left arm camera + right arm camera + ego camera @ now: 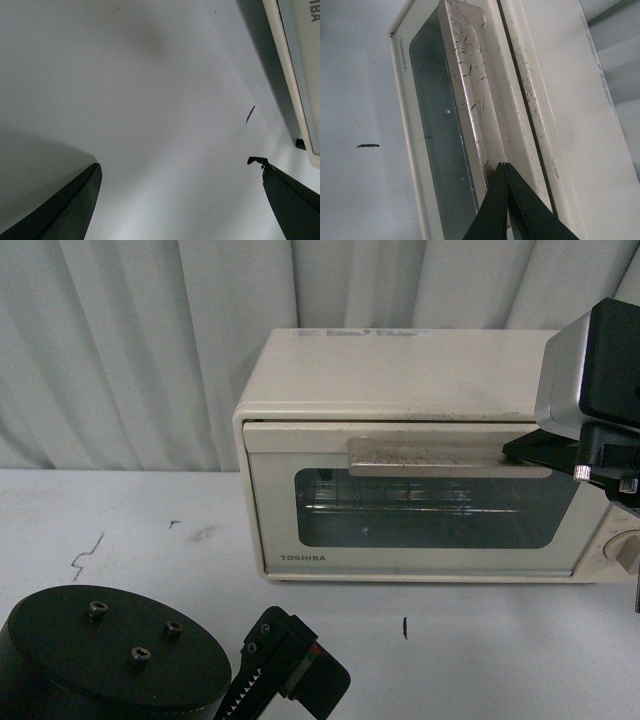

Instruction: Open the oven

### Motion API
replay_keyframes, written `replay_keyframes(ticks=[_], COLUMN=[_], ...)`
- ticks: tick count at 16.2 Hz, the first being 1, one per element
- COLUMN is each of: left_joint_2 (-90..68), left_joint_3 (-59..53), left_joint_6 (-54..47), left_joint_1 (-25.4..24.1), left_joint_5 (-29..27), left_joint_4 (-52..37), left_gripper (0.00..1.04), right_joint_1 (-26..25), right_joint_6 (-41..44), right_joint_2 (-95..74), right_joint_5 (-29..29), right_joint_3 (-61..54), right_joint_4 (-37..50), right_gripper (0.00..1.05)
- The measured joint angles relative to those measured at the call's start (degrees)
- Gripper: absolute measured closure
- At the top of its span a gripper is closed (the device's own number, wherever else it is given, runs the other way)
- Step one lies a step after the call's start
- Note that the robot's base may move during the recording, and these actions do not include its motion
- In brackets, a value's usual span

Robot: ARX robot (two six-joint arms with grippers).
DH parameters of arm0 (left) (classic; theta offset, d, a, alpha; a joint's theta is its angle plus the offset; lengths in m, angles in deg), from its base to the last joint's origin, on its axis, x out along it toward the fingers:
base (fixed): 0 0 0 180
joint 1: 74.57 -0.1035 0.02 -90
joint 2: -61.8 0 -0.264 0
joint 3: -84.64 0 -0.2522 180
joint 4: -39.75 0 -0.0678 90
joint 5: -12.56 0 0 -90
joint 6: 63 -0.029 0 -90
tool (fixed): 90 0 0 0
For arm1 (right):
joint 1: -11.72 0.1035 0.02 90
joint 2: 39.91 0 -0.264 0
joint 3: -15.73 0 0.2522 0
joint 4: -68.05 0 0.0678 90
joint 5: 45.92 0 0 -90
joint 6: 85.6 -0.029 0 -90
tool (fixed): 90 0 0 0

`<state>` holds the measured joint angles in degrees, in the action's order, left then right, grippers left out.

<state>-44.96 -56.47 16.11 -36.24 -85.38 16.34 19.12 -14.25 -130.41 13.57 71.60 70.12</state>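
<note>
White table (120, 540), grey curtain (130, 340) behind. Right gripper (504, 164) clenched empty at the three-o'clock end of the oven (400, 370) handle (430, 455); left gripper (177, 163) gapes, empty.

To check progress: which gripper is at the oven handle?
The right gripper, shut, is at the handle; the left gripper is open over the table.

Oven (400, 370): one. Handle (440, 455): one. Glass window (430, 525): one. Knob (622, 548): one showing, cut by frame edge. Grippers: two, left gripper (176, 165) and right gripper (504, 167). Round black base (60, 670): one. Screws (95, 610) in it: three. Dark marks (404, 627) on table (500, 650): three, plus one faint smudge (205, 532).
</note>
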Motion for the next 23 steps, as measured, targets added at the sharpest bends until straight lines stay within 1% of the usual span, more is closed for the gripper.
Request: replay_keyframes(ticks=[9, 15, 18, 23], left_joint_2=[0.00, 0.00, 0.00, 0.00], left_joint_3=[0.00, 0.00, 0.00, 0.00], left_joint_6=[0.02, 0.02, 0.00, 0.00], left_joint_1=[0.00, 0.00, 0.00, 0.00], left_joint_5=[0.02, 0.02, 0.02, 0.02], left_joint_4=[0.02, 0.04, 0.04, 0.04], left_gripper=[0.07, 0.07, 0.07, 0.07], right_joint_1=[-0.28, 2.36, 2.78, 2.71], right_joint_6=[-1.36, -2.86, -2.78, -2.32], right_joint_2=[1.03, 3.58, 3.76, 4.44], right_joint_5=[-2.60, -5.46, -5.25, -4.22], right_joint_3=[-1.92, -5.03, -6.05, -6.54], right_joint_4=[-2.23, -10.88, -15.61, -17.92], right_gripper=[1.03, 1.03, 1.03, 1.03])
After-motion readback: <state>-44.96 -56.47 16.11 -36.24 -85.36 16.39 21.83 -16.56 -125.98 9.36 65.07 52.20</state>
